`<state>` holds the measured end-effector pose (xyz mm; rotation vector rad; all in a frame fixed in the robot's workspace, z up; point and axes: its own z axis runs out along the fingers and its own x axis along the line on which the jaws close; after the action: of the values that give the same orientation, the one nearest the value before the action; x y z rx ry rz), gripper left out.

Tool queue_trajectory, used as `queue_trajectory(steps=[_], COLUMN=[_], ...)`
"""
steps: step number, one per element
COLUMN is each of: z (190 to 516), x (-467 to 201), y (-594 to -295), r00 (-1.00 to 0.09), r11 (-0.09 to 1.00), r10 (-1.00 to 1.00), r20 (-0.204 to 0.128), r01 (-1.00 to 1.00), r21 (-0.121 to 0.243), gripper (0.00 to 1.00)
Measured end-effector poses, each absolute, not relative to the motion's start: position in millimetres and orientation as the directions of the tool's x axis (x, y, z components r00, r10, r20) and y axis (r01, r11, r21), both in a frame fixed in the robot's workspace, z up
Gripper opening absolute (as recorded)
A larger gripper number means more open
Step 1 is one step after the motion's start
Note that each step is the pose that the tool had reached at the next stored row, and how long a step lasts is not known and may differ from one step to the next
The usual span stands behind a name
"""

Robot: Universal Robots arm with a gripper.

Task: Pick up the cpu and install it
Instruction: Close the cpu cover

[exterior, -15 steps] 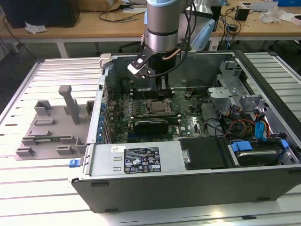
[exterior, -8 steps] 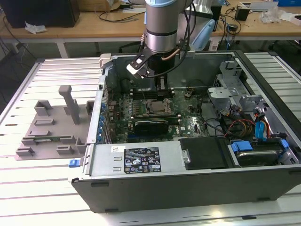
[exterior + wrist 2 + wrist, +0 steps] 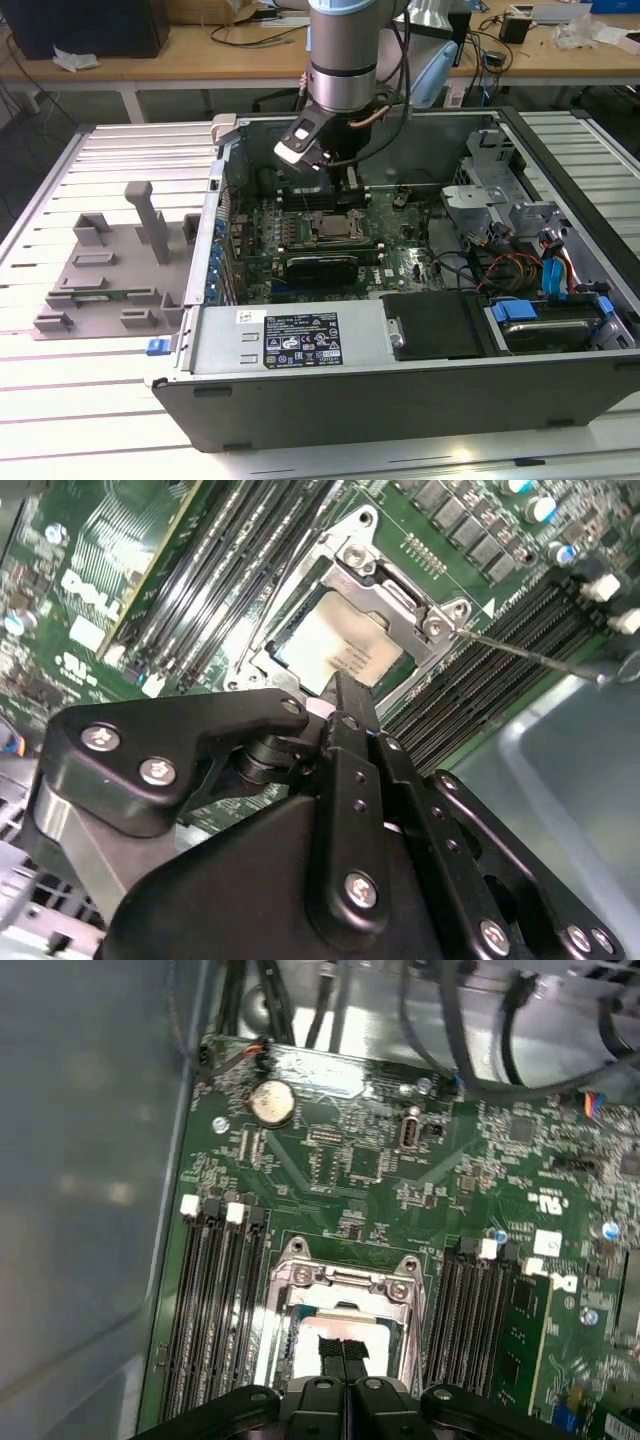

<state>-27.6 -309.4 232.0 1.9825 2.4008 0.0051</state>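
Note:
The cpu (image 3: 340, 645) (image 3: 300, 1345), a small square chip with a silver-grey top, lies flat inside the open metal-framed socket (image 3: 400, 585) (image 3: 345, 1278) on the green motherboard. In the exterior view it shows as a pale square (image 3: 330, 228) in the middle of the case. My gripper (image 3: 335, 695) (image 3: 344, 1352) hangs just above the chip. Its two black fingers are pressed together, and nothing shows between them. The fingertips cover part of the chip's near edge. In the exterior view my gripper (image 3: 348, 182) reaches down into the case behind the socket.
The open computer case (image 3: 300, 345) lies on a slatted table. Memory slots (image 3: 215, 1300) flank the socket, and a thin lever wire (image 3: 530, 655) sticks out beside it. Cables and drive bays (image 3: 520, 250) fill the exterior view's right. A grey plastic fixture (image 3: 110, 270) stands at its left.

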Motion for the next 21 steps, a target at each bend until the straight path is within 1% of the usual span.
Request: queue_trajectory(steps=[3, 5, 17, 18, 21], z=[232.0, 232.0, 232.0, 232.0, 231.9], x=[-27.7, -27.7, -27.7, -27.7, -27.6], y=[-309.4, -309.4, -309.1, -309.0, -309.0], r00=[-0.257, -0.327, -0.526, -0.567, -0.626], r11=[0.258, 0.327, 0.527, 0.568, 0.627], r10=[0.966, 0.945, 0.849, 0.822, 0.779], r20=[-0.021, -0.024, -0.043, -0.046, -0.048], r01=[0.966, 0.945, 0.850, 0.823, 0.779], r21=[0.020, 0.019, 0.010, 0.008, 0.007], gripper=[0.11, 0.11, 0.11, 0.11, 0.11])
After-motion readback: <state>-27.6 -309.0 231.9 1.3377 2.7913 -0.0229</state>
